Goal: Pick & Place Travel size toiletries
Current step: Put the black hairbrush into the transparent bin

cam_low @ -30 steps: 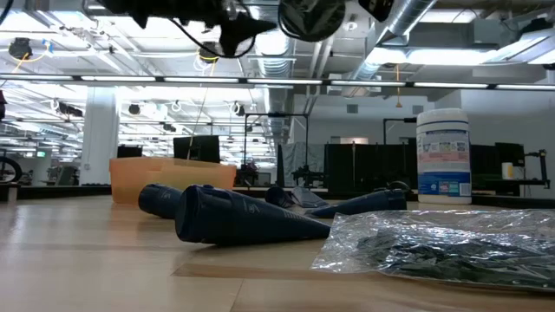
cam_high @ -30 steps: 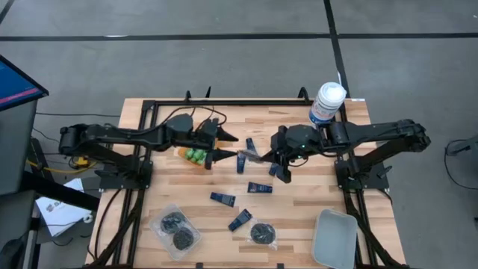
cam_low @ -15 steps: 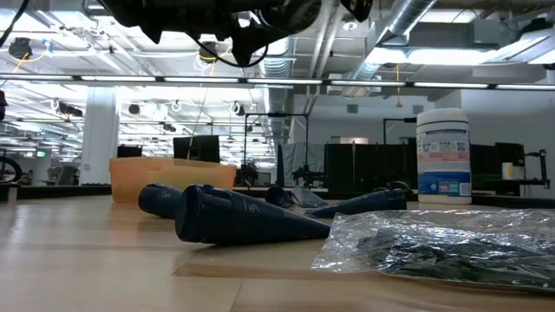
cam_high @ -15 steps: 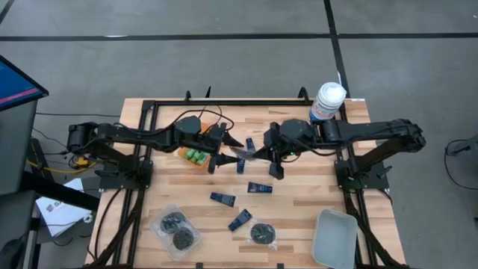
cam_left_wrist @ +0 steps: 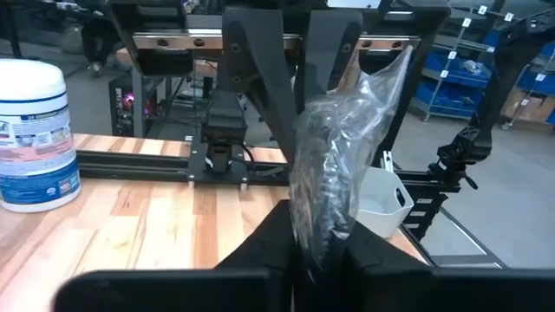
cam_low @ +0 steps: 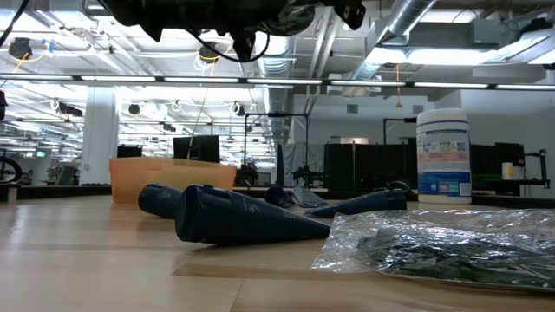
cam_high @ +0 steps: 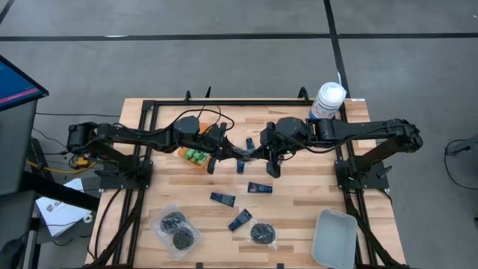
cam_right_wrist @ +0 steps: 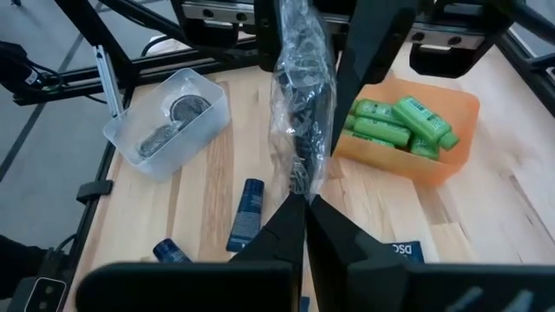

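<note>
Packet [cam_right_wrist: 299, 104] of black pieces hangs mid-air above the counter [cam_high: 299, 202], stretched between your two hands: right hand [cam_right_wrist: 305, 204] pinched shut on one end, left hand [cam_left_wrist: 316, 251] closed on the other, its long axis running hand to hand.

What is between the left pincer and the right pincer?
A clear packet with black pieces spans the gap; the right pincer and left pincer both pinch it, seen in the wrist views.
</note>
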`<action>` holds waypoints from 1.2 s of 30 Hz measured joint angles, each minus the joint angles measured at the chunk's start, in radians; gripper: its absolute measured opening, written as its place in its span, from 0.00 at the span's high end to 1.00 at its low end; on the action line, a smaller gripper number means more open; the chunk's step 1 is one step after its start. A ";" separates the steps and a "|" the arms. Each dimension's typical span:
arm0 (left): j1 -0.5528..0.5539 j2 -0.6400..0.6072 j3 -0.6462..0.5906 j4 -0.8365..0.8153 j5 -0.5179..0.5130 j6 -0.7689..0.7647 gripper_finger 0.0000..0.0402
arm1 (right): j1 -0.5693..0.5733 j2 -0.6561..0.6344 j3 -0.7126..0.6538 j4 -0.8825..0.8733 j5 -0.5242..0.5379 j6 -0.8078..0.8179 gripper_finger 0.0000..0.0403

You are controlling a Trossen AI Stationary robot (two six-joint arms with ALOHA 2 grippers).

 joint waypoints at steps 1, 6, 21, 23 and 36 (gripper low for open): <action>0.000 0.000 0.000 0.000 0.005 -0.001 0.95 | -0.004 0.000 0.000 0.001 0.000 0.000 1.00; 0.000 0.000 0.000 0.006 0.001 -0.062 0.91 | -0.025 -0.007 0.000 0.001 -0.003 -0.011 0.92; -0.011 -0.258 0.001 -0.579 -0.003 -0.265 0.93 | -0.054 -0.070 0.185 -0.119 0.003 -0.076 0.45; -0.030 -0.317 0.002 -0.733 0.005 -0.325 0.94 | -0.056 -0.070 0.198 -0.154 0.003 -0.076 0.44; -0.454 -0.516 0.000 -1.193 -0.087 -0.805 0.94 | -0.089 -0.068 0.208 -0.261 0.005 -0.079 0.54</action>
